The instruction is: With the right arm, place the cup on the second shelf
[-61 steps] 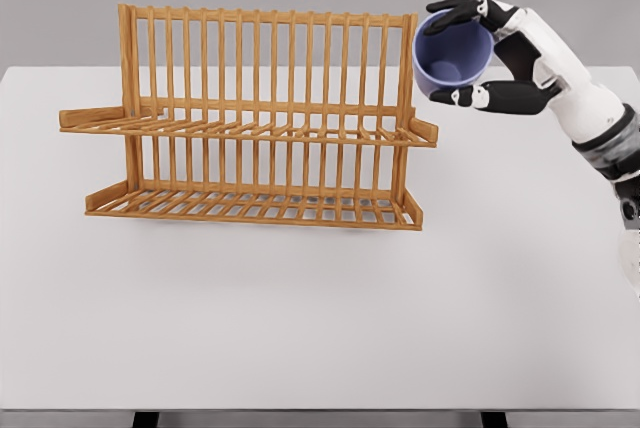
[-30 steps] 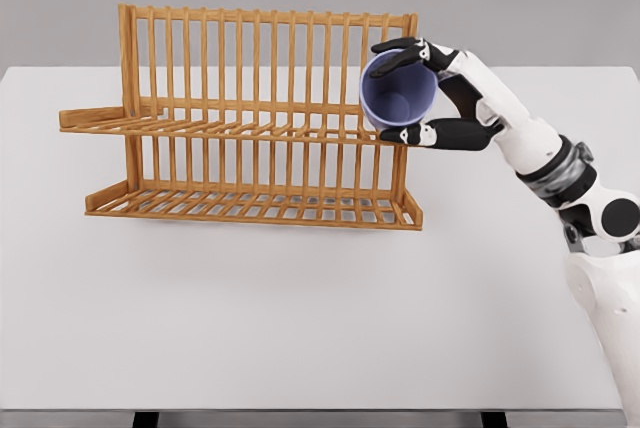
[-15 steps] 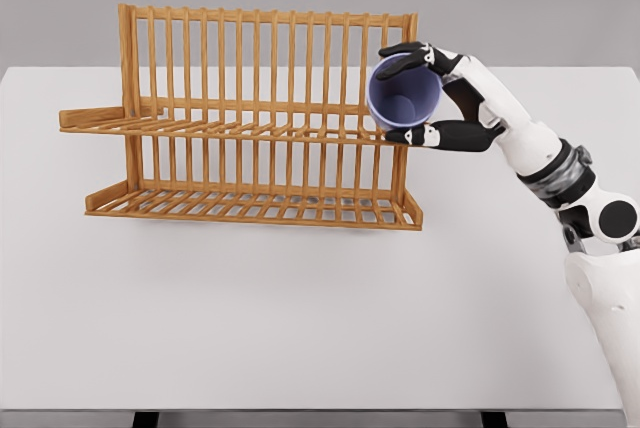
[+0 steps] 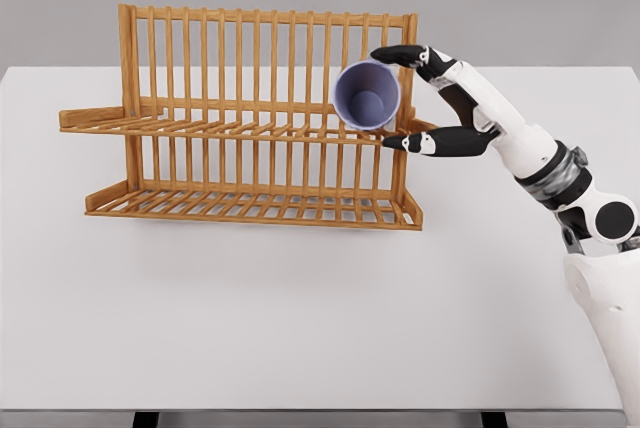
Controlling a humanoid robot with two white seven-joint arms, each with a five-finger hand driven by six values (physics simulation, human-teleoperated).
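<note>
The blue-purple cup [image 4: 364,98] lies tipped on its side, mouth towards me, on the right part of the upper shelf [image 4: 200,128] of the wooden dish rack [image 4: 250,118]. My right hand [image 4: 380,96] is just to its right, with the arm coming in from the lower right. Its fingers [image 4: 405,53] stretch out over the cup's top right and the thumb [image 4: 430,142] reaches under its lower right. The fingers are spread and straight, open, no longer wrapped round the cup. The left arm does not show.
The rack stands at the back left of the white table [image 4: 300,298], with a lower shelf [image 4: 250,206] under the upper one. The rack's right end post [image 4: 408,68] is right behind my fingers.
The hand carried the cup left from beside the rack onto the upper shelf. In the last half second the fingers straightened and the cup slid a little further left, out of the grasp.
</note>
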